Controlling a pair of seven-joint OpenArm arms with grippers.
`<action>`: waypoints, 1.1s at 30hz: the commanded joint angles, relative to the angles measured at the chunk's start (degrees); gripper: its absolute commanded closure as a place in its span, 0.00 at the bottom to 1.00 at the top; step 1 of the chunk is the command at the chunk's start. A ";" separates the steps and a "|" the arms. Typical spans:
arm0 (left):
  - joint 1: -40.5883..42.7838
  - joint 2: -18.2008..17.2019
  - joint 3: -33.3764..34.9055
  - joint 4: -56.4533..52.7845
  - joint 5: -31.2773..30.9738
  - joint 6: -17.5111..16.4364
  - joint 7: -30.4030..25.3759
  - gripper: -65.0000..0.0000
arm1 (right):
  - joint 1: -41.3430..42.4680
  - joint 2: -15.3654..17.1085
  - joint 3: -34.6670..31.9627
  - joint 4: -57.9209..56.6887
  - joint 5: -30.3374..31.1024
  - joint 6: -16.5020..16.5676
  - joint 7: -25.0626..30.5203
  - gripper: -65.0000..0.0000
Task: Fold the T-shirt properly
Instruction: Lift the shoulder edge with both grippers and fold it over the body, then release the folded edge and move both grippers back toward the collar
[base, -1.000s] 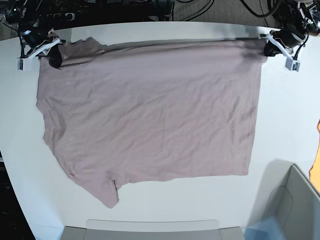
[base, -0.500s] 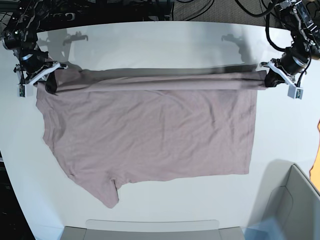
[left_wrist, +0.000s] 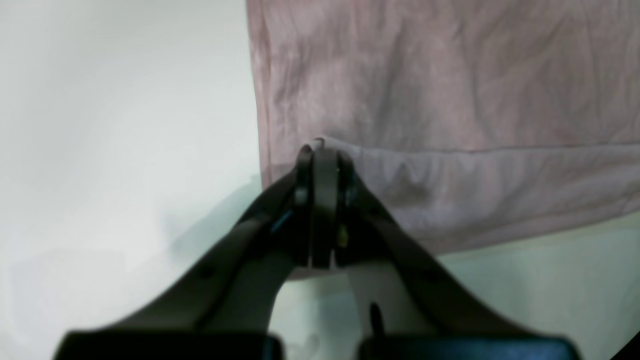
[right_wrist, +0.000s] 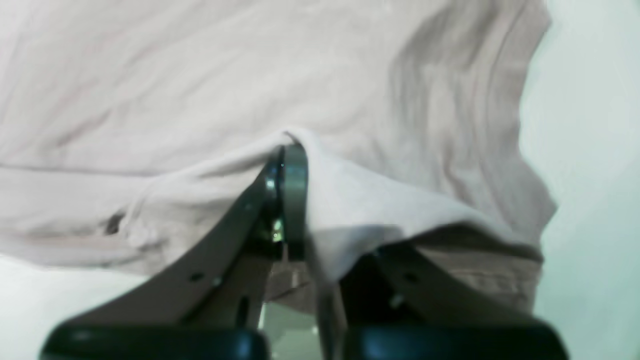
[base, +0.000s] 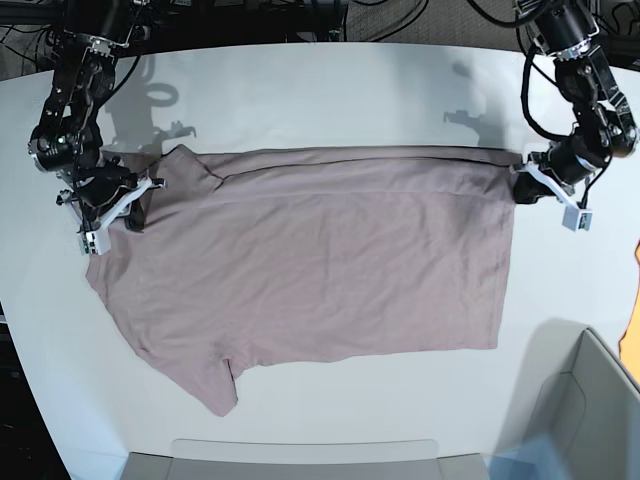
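Across the white table (base: 330, 80) lay the T-shirt (base: 320, 270), spread mostly flat with its far edge lifted and doubled over toward the near side. At the base view's right, the left gripper (base: 528, 186) had its jaws pinched tight on the far hem corner; the left wrist view showed them closed on a thin lip of cloth (left_wrist: 320, 145), a doubled band trailing off to the side. At the base view's left, the right gripper (base: 128, 208) was likewise clamped shut on the shoulder end, cloth bunched and draped over one finger in the right wrist view (right_wrist: 295, 145).

The mauve fabric looked light, soft and limp, sagging between the two grips and creasing readily, so it would probably slip or wrinkle unless kept taut. Corners and hemmed edges seemed the surest places to hold, since the seam gives the jaws something thicker to bite. One sleeve (base: 210, 385) stuck out loose at the near edge.
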 joint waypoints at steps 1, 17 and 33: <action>-1.69 -1.07 -0.22 1.04 0.49 -0.12 -1.16 1.00 | 2.12 0.89 -0.08 0.26 -0.25 0.10 1.56 1.00; -11.98 -0.99 2.07 -6.25 9.28 -0.12 -1.51 1.00 | 15.48 0.89 -2.27 -13.98 -2.89 0.10 2.09 1.00; -12.94 -1.07 2.24 -7.92 9.11 -0.12 -4.94 0.81 | 15.92 2.21 -6.67 -18.20 -2.27 0.19 7.80 0.57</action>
